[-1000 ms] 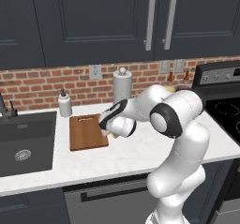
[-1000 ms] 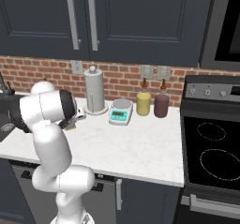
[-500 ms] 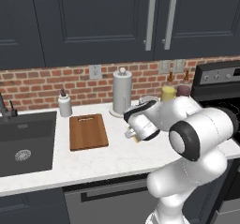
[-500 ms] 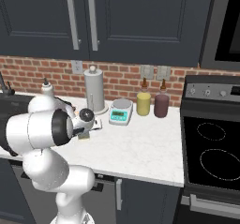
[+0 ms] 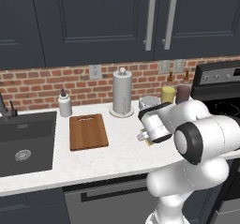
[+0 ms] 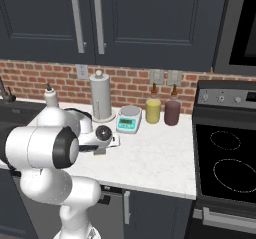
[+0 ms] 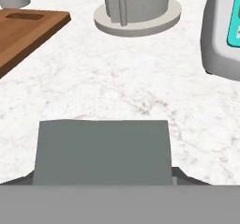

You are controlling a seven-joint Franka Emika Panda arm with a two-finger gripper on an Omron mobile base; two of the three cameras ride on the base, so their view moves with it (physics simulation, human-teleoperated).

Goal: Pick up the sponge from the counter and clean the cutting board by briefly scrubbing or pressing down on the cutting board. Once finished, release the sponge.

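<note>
My gripper (image 5: 146, 138) is shut on the sponge (image 5: 150, 142), a small block with a grey-green top over yellow, held low over the white counter (image 5: 117, 155). It hangs well to the right of the brown cutting board (image 5: 88, 131), which lies flat with its slot handle toward the wall. From the right base the gripper (image 6: 101, 149) and sponge (image 6: 100, 153) sit in front of the paper towel holder. In the hand view the sponge (image 7: 103, 148) spans the gap between the fingertips, and the board's corner (image 7: 23, 31) shows at upper left.
A paper towel holder (image 5: 122, 93) stands behind the hand, with a white-and-teal scale (image 6: 129, 119) beside it. A soap bottle (image 5: 64, 105) and the dark sink (image 5: 23, 141) lie left of the board. Two jars (image 6: 153, 110) and the black stove (image 6: 225, 158) are to the right.
The arm has swung right from the cutting board's right edge, carrying the sponge, and now hangs over bare counter in front of the paper towel holder. The board has not moved.
</note>
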